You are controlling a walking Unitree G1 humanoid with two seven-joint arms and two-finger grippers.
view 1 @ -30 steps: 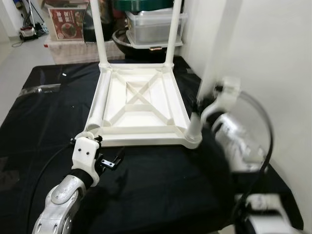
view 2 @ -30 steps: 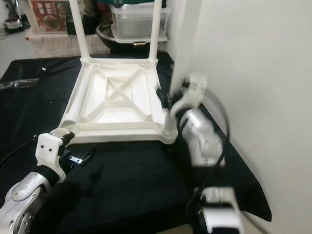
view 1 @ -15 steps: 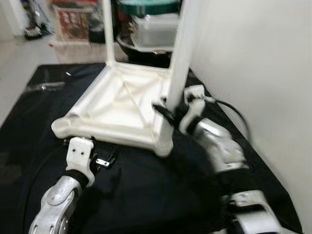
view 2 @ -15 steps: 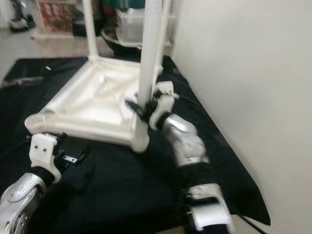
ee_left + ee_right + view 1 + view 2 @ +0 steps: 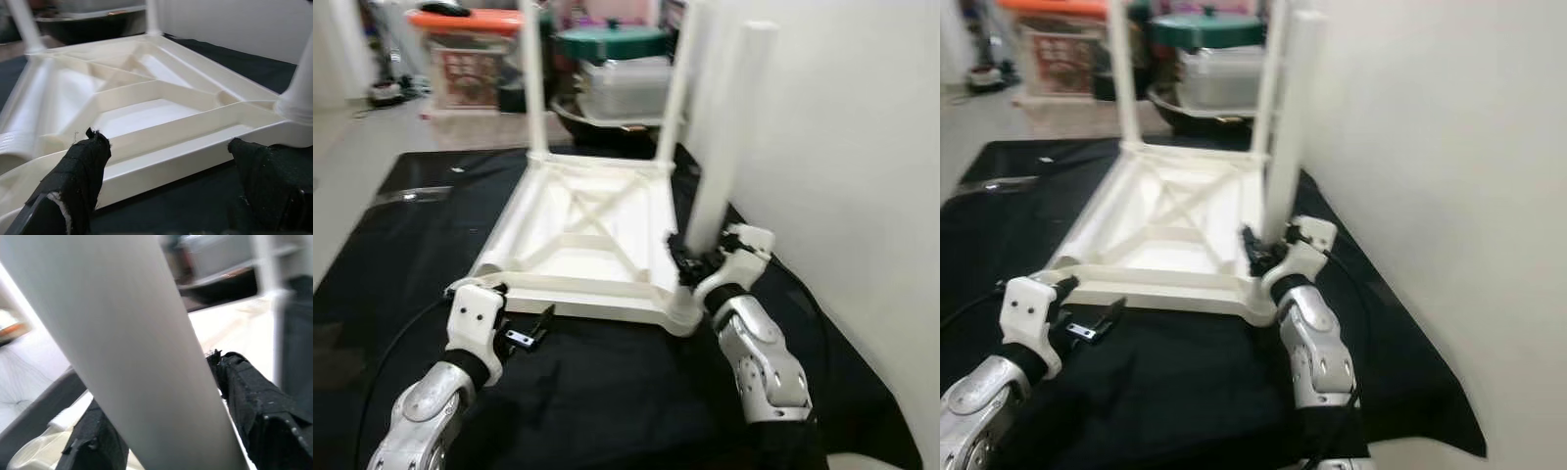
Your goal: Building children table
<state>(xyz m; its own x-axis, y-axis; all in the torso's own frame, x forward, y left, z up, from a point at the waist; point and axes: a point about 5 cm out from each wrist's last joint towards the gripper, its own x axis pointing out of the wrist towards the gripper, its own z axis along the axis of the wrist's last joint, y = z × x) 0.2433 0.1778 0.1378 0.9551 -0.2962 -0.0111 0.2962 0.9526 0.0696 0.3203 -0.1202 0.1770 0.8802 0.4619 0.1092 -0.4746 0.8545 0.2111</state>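
Note:
A white children's table (image 5: 597,211) lies upside down on a black cloth (image 5: 607,392). Two white legs (image 5: 534,78) stand upright in its far corners. My right gripper (image 5: 690,262) is shut on a third white leg (image 5: 724,137) at the table's near right corner. That leg leans slightly right, and the gripper hides its lower end. In the right wrist view the leg (image 5: 132,342) runs between both black fingers (image 5: 254,401). My left gripper (image 5: 524,331) is open just in front of the near left corner, fingers (image 5: 83,171) apart facing the frame (image 5: 161,112).
A white wall (image 5: 862,147) runs close along the right of the cloth. Behind the table stand a clear bin with a green lid (image 5: 622,73), a dark bowl (image 5: 597,117) and an orange-lidded box (image 5: 465,54). A cable (image 5: 401,333) trails by my left arm.
The whole view has swung between frames. The right gripper keeps hold of the leg by the near right corner, now lower on it. The left gripper stays by the near left corner.

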